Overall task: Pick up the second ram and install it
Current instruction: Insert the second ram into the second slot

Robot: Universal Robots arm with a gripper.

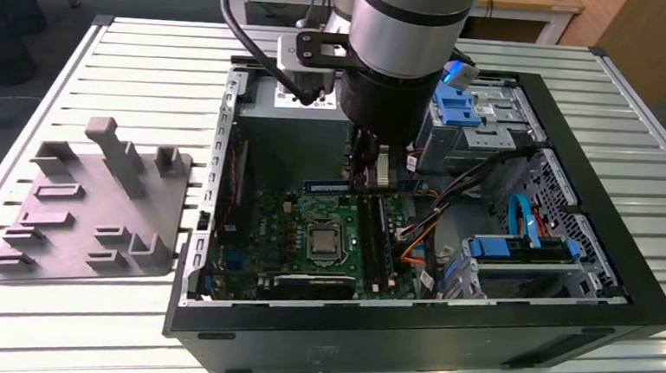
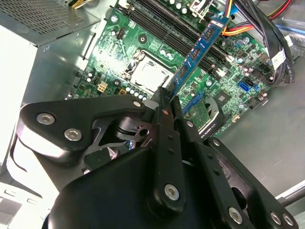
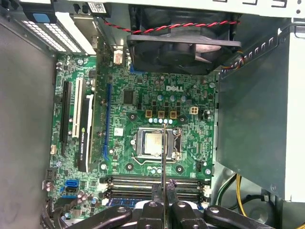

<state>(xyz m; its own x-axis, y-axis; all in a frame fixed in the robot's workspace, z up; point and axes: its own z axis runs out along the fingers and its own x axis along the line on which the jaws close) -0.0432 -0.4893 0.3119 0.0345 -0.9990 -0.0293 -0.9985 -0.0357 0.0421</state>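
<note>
Grip is our first worry. The claw (image 2: 164, 94) is clamped on the memory stick (image 2: 198, 50), its fingers pinching the thin board so that it juts out to both sides, further to one. We judge that a bump or a hard push could pivot the stick in the fingers or slide it out.

In the exterior view the claw (image 1: 366, 182) hangs just above the centre of the frame, inside the open computer case (image 1: 417, 330). The stick (image 1: 327, 186) reaches from it mostly toward the exterior view's left. It is in the air above the main board (image 3: 190, 95) and is seated in nothing.

In both wrist views it runs crosswise to the slots (image 3: 143, 181). Pushed down at that angle, it would land on the slot walls or the processor socket (image 3: 153, 143) and could crack or bend. A reversed notch would jam it too.

The cables (image 2: 267, 33) lie near the slots and could snag a swinging end. The grey tray (image 1: 100, 207) sits well apart on the table (image 1: 654, 249), at the exterior view's left.
</note>
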